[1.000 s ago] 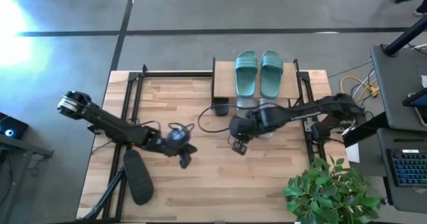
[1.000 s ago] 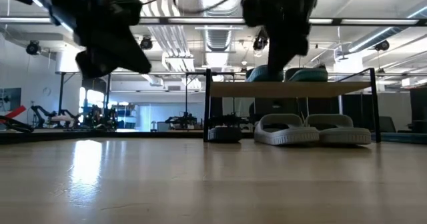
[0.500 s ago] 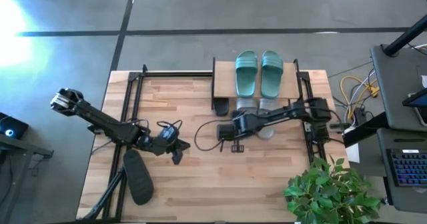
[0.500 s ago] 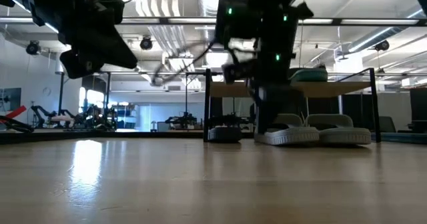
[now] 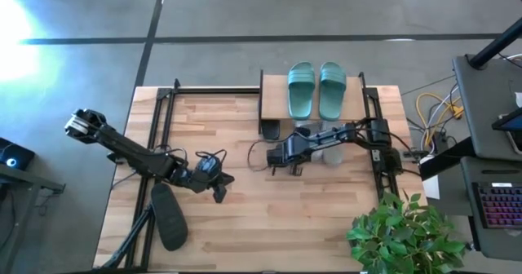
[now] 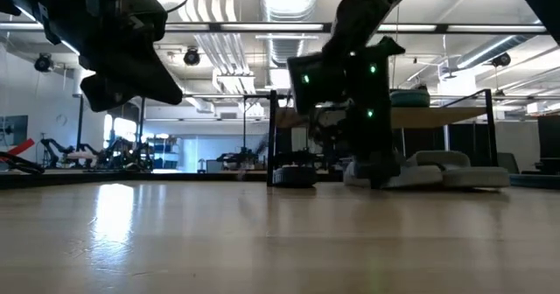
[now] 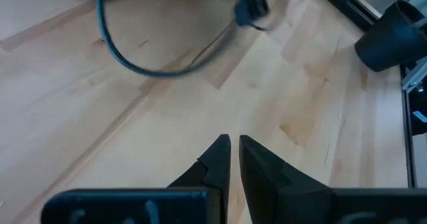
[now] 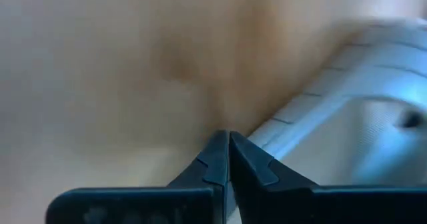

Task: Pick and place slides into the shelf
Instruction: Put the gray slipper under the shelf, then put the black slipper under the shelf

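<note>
Landmark: the shelf (image 5: 272, 103), a small two-tier rack at the far edge of the table (image 5: 245, 233); its top board carries the teal-green pair (image 5: 316, 90), side by side, toes pointing away from the arms; the lower tier, seen in the low view, holds the light grey pair (image 6: 455, 168) on the table surface under the board, one sandal partly hidden by the right arm; one black slide (image 5: 270, 130) sits at the shelf's left end at table level, whether inside the frame or just in front I cannot tell; the other black slide (image 5: 169, 215) lies well apart from the shelf, near the table's left front edge, just beside the left arm; right gripper (image 5: 287, 152) is low, just in front of the shelf, fingers clenched together with nothing between them, tips right beside the pale ribbed edge of a grey sandal in its wrist view; left gripper (image 5: 218, 189) hovers well clear of the shelf, between it and the stray black slide, fingers nearly closed, empty; handling judgement: slides look like light moulded rubber, soft and springy, grippy rather than slick, not fragile; the wide ribbed strap is the likely best hold, or the sole edge pinched at mid-length; a strap grip may let the sole swing and catch the shelf frame.
</note>
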Robot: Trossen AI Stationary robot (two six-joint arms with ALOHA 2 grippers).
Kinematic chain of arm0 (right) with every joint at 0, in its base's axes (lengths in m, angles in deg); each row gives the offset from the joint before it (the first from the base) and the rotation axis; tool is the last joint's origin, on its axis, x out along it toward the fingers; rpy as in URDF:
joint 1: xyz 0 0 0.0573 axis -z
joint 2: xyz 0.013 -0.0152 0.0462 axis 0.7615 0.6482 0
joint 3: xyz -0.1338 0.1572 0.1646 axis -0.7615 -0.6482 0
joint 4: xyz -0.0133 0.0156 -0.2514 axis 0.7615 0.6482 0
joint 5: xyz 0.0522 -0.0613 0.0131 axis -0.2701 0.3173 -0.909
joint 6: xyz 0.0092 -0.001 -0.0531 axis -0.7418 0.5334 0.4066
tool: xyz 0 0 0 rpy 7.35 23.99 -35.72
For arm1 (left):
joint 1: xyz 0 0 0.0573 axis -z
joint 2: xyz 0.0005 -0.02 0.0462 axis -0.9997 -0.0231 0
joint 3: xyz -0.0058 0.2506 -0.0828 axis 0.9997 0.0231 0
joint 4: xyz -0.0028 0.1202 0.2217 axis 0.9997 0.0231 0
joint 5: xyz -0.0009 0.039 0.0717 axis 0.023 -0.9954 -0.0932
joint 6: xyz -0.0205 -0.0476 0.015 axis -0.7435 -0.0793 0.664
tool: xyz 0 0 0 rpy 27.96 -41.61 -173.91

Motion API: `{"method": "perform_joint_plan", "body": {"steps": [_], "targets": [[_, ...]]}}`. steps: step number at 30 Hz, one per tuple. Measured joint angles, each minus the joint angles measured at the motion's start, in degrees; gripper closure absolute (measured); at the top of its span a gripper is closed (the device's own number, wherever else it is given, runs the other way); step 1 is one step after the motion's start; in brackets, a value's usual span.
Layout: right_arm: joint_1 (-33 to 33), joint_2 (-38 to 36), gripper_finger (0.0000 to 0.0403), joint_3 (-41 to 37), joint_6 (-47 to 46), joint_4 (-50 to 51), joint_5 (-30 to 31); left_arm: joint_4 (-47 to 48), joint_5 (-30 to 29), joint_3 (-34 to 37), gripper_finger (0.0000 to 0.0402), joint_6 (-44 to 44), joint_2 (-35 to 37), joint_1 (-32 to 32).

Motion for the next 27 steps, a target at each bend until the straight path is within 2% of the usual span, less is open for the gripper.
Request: {"method": "perform_joint_plan", "body": {"steps": [3, 8, 13, 17, 19, 22, 25, 27], "targets": [[1.2, -0.3, 0.0394, -0.2, -4.6, 2.1, 3.4, -1.0, 0.0, 0.0, 0.0384, 0.0, -0.7, 0.0], [4.1, -0.5, 0.0394, -2.5, -10.2, 5.9, 2.6, -1.6, 0.0, -0.1, 0.0384, -0.1, -1.1, 0.0], [4.8, -1.9, 0.0394, -4.3, -10.3, 5.8, 1.1, -1.6, 0.2, -0.2, 0.0384, -0.1, -1.1, 0.1], [2.2, -5.7, 0.0394, -4.2, -6.8, 2.0, -1.2, -1.5, 0.2, -0.2, 0.0384, -0.1, -1.1, 0.2], [0.5, -8.3, 0.0394, -4.0, -4.4, -1.5, -5.4, -1.2, 0.2, -0.2, 0.0384, 0.0, -1.1, 0.3], [-1.9, -12.7, 0.0394, -4.0, 0.4, -8.4, -19.4, 1.9, 0.2, -0.4, 0.0384, 0.0, -1.1, 0.8], [-4.3, -16.2, 0.0394, -4.1, 1.7, -16.4, -34.1, 10.8, 1.3, -2.3, 0.0384, -0.5, -1.0, 1.8], [-5.7, -17.1, 0.0394, -4.1, -0.5, -20.9, -39.7, 18.8, 5.3, -4.8, 0.0384, -1.6, -1.0, 2.4]]}}
